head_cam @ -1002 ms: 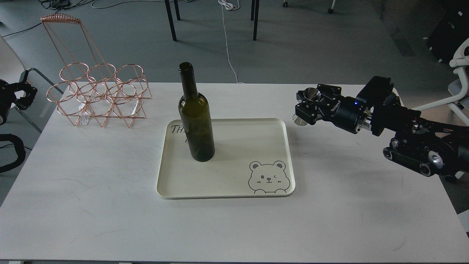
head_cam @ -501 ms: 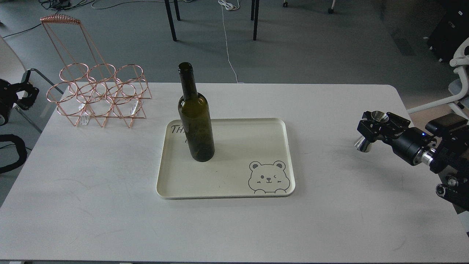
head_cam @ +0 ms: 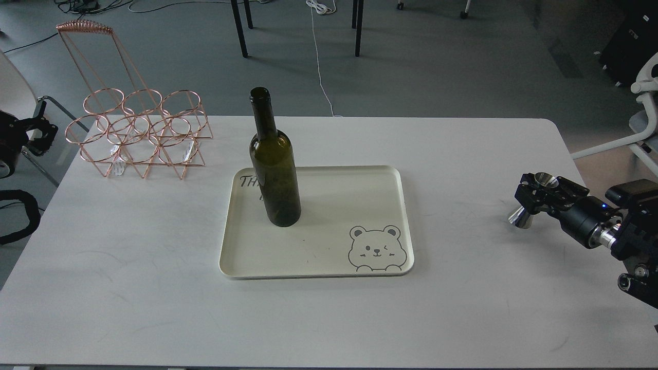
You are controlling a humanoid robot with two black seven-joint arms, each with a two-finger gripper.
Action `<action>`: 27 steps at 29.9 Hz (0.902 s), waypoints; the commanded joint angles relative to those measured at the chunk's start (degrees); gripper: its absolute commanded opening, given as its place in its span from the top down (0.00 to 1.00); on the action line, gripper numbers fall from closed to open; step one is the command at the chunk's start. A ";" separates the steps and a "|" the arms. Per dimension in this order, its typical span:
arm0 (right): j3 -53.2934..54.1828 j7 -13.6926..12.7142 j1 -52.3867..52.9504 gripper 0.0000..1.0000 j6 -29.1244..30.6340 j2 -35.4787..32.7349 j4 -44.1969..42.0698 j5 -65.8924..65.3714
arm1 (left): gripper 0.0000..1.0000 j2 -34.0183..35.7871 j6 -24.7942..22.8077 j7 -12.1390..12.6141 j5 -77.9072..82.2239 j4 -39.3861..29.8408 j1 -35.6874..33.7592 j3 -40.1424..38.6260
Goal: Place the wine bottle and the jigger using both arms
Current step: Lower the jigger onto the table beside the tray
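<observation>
Our right gripper [head_cam: 537, 198] is closed on the waist of the small shiny steel hourglass jigger [head_cam: 532, 201], held upright above the white table [head_cam: 462, 308], well right of the cream bear-printed tray [head_cam: 360, 205]. The tall dark olive-green glass wine bottle [head_cam: 274, 169] stands upright on that tray. Our left gripper [head_cam: 38, 134], at the left edge beside the copper wire rack [head_cam: 136, 134]: fingers wide open.

Glossy dark glass wine bottle [head_cam: 275, 169], shiny steel jigger [head_cam: 532, 200] — copper wire rack [head_cam: 139, 133], matt table [head_cam: 154, 288].
</observation>
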 commanded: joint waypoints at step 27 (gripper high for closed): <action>-0.13 0.00 -0.33 0.55 0.01 0.02 0.36 -0.04 | 0.01 0.17 0.00 0.00 0.00 0.00 0.07 0.00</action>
